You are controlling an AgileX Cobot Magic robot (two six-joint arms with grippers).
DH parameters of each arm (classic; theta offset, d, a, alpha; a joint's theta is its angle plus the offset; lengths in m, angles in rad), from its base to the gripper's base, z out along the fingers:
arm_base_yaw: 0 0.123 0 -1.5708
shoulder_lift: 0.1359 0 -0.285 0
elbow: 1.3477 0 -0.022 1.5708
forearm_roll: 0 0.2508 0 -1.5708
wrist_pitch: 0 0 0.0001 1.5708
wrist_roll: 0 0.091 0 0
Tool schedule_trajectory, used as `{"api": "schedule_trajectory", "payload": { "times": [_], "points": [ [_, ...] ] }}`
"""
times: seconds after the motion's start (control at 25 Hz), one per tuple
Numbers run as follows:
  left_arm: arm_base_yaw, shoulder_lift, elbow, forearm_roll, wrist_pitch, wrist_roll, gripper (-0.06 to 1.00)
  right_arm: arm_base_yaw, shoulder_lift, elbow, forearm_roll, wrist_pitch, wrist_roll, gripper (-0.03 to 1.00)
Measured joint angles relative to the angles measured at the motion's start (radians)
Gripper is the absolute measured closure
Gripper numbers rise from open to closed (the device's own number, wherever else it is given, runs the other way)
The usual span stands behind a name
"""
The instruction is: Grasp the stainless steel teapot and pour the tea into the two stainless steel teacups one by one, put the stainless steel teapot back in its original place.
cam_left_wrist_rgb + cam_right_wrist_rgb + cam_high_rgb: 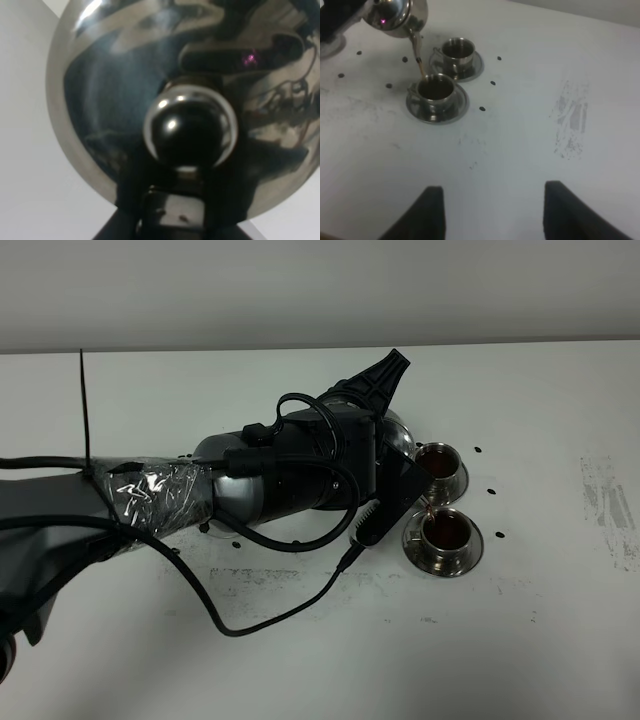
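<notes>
The stainless steel teapot (402, 433) is tilted in my left gripper (388, 450), which is shut on its handle; the arm hides most of it in the high view. The left wrist view shows its lid (115, 75) and knob (190, 130) close up. A thin stream of tea (418, 62) runs from the spout into the nearer teacup (447, 533), which holds dark tea. The farther teacup (440, 462) also holds tea. Both stand on saucers (457, 107). My right gripper (495, 212) is open and empty, apart from the cups. The flat disc is hidden.
The white table (540, 640) carries small dark dots around the cups (482, 108) and a grey scuffed patch (605, 500) to the right. The left arm's black cable (270, 615) loops over the table in front of the arm.
</notes>
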Motion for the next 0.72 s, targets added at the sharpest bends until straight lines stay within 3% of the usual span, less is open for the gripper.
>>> {"api": "schedule_trajectory", "payload": {
  "times": [0.4, 0.72],
  "points": [
    [0.0, 0.0, 0.0, -0.113, 0.047, -0.012, 0.77, 0.0, 0.0, 0.0, 0.0, 0.0, 0.0, 0.54],
    [0.0, -0.003, 0.0, -0.267, 0.119, -0.174, 0.77, 0.0, 0.0, 0.0, 0.0, 0.0, 0.0, 0.54]
  ]
}}
